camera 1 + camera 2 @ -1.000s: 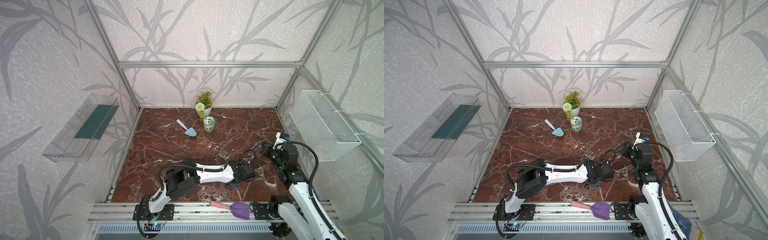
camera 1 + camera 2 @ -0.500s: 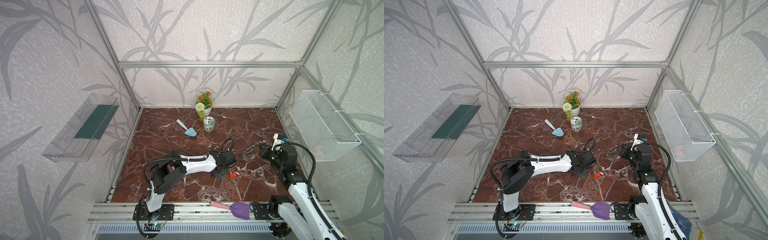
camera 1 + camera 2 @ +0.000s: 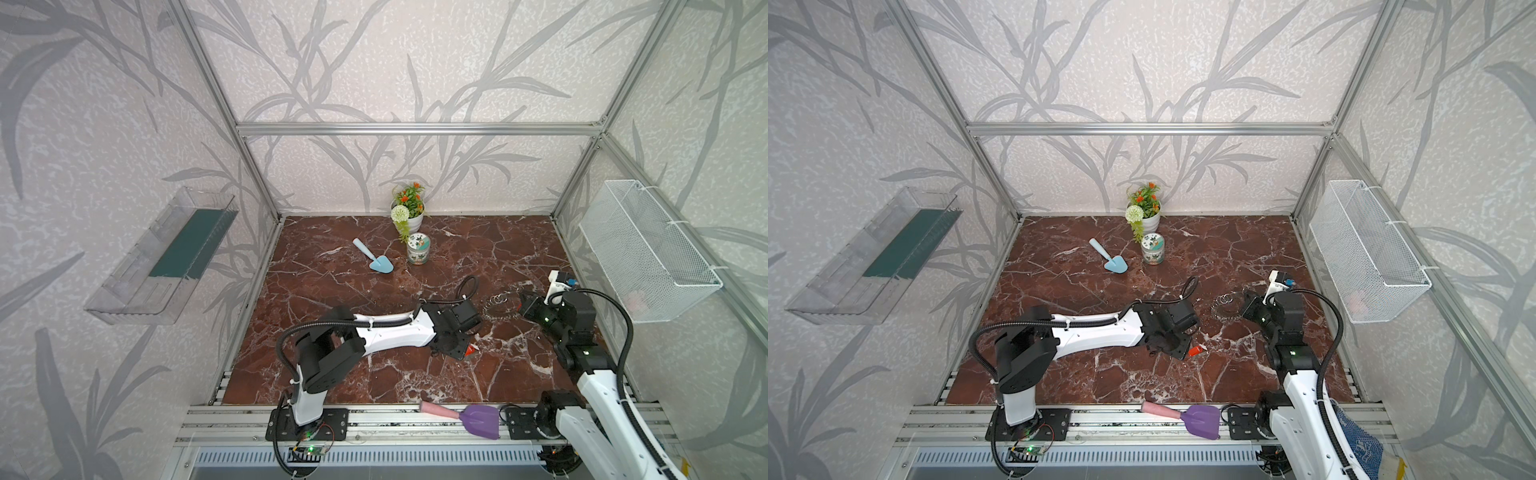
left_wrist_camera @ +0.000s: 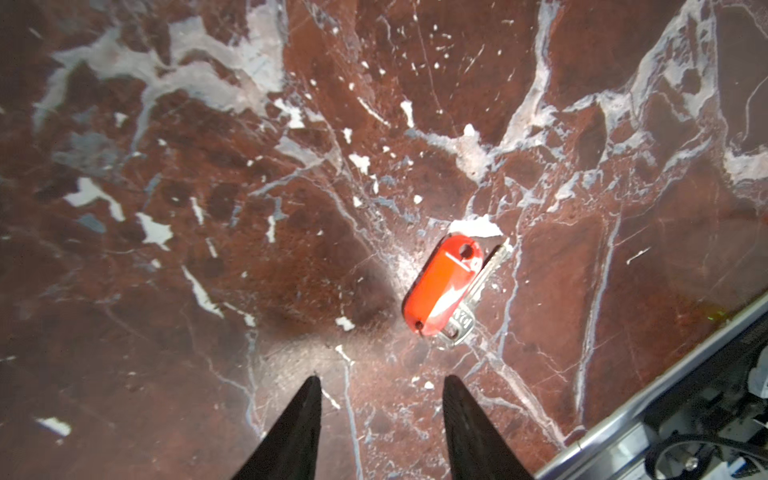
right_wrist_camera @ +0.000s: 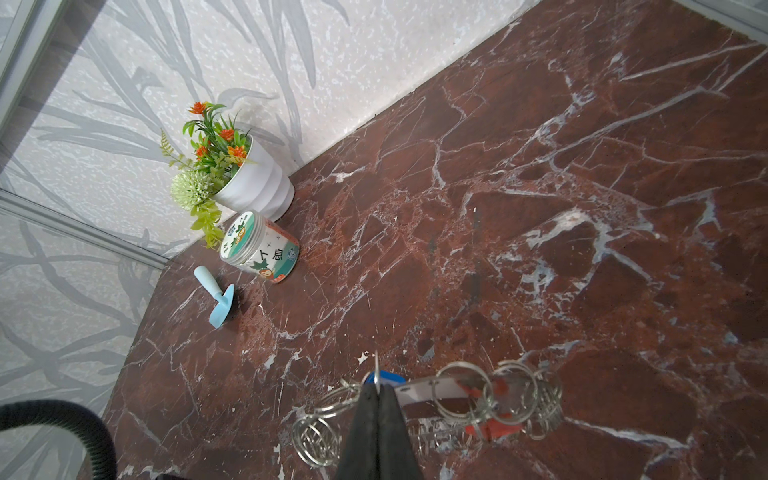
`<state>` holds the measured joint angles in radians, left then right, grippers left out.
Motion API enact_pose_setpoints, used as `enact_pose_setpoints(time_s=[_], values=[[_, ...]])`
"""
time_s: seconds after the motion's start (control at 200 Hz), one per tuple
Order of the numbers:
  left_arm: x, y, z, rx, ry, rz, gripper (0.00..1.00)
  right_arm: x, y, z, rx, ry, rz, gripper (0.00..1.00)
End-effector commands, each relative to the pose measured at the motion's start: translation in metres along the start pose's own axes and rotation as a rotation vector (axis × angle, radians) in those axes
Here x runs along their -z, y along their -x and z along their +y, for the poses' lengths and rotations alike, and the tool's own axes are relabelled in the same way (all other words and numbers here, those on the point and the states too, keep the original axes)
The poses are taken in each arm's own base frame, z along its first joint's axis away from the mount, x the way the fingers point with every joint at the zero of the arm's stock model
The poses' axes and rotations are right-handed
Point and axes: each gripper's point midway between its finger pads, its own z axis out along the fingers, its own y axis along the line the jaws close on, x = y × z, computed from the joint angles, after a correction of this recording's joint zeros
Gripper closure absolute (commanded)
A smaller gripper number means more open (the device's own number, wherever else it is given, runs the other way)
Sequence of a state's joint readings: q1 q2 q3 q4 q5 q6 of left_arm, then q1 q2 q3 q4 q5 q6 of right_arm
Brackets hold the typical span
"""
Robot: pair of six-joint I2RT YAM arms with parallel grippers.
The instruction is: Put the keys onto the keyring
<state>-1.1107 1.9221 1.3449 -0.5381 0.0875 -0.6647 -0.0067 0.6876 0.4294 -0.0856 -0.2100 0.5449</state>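
Keyring (image 5: 424, 392) sits at the closed right pincer (image 5: 376, 388); the red key (image 4: 444, 286) lies loose just ahead of the left pincer (image 4: 382, 379), tips apart, not on the ring yet.

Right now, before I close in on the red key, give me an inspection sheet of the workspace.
Surface: marble tabletop, red-brown with white veins.
Job's things: red key lies flat, untouched; keyring sits at the right gripper's tips; blue key shows only its head just behind them.
Clutter: blue trowel, patterned jar and flower pot at the back; purple trowel on the front rail.
Grippers: left gripper open, tips short of the red key; right gripper shut on the keyring's edge.
Cables: black hose loops off the left wrist, away from the red key.
Surroundings: clear tray on the left wall, wire basket on the right wall.
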Motion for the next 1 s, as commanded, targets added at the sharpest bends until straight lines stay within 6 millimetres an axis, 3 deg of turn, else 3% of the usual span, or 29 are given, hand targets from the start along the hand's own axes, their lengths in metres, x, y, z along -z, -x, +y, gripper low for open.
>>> enact_pose_setpoints(time_s=[0.0, 0.12, 0.51, 0.645, 0.995], values=[[-0.005, -0.002, -0.013, 0.054, -0.05, 0.06, 0.55, 0.004, 0.021, 0.005, 0.031, 0.003, -0.065, 1.0], [-0.007, -0.009, -0.019, 0.145, -0.082, 0.099, 0.57, 0.002, 0.024, 0.008, 0.021, 0.015, -0.068, 1.0], [-0.011, -0.005, -0.013, 0.503, -0.033, 0.085, 0.62, 0.003, 0.027, 0.017, -0.002, 0.065, -0.08, 1.0], [-0.016, -0.006, -0.009, 0.571, 0.005, 0.076, 0.64, 0.003, 0.026, 0.019, -0.005, 0.077, -0.081, 1.0], [-0.022, 0.005, -0.019, 0.66, -0.046, 0.035, 0.67, 0.005, 0.02, 0.02, -0.004, 0.105, -0.078, 1.0]])
